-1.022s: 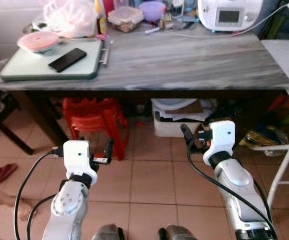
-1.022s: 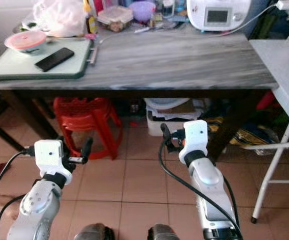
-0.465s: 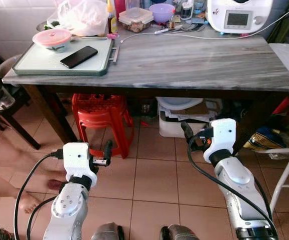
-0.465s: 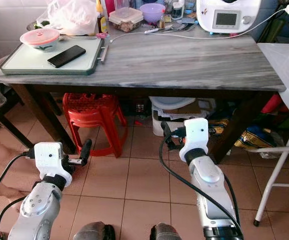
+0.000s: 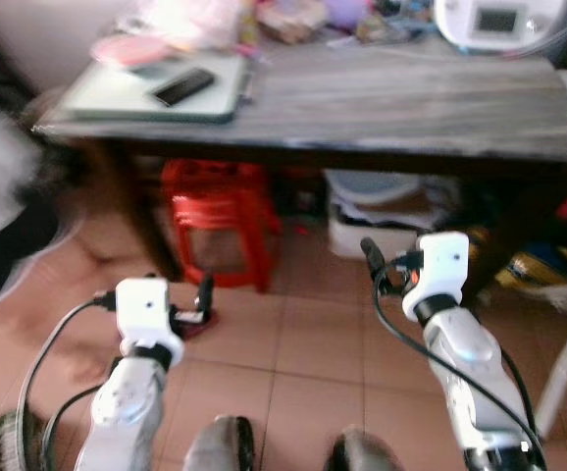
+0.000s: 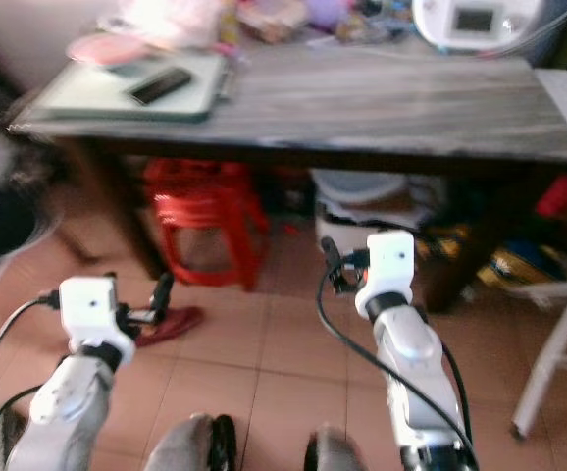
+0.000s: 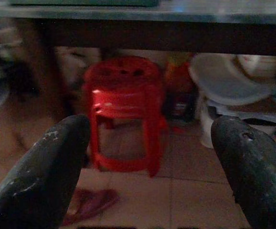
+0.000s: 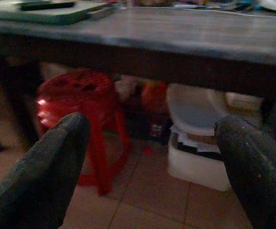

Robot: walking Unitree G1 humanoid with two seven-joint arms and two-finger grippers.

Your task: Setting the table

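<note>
Before the grey marble-patterned table [image 5: 382,98], both arms were held at about the height of the tabletop, short of its front edge. The left gripper [image 7: 147,157] and the right gripper [image 8: 152,157] were each seen with fingers spread wide apart and nothing between them. At the table's far left corner a pale green tray [image 5: 146,96] was set, with a black phone [image 5: 183,86] lying on it and a pink-lidded container [image 5: 131,51] at its back edge. A red plastic stool [image 5: 223,221] was tucked under the table beside a white storage box [image 5: 377,221]. A collision with the stool or the table edge was judged possible if the approach were made while the picture was blurred. A dark blurred shape at the left edge could not be identified, and the clutter along the back was hard to make out.
</note>
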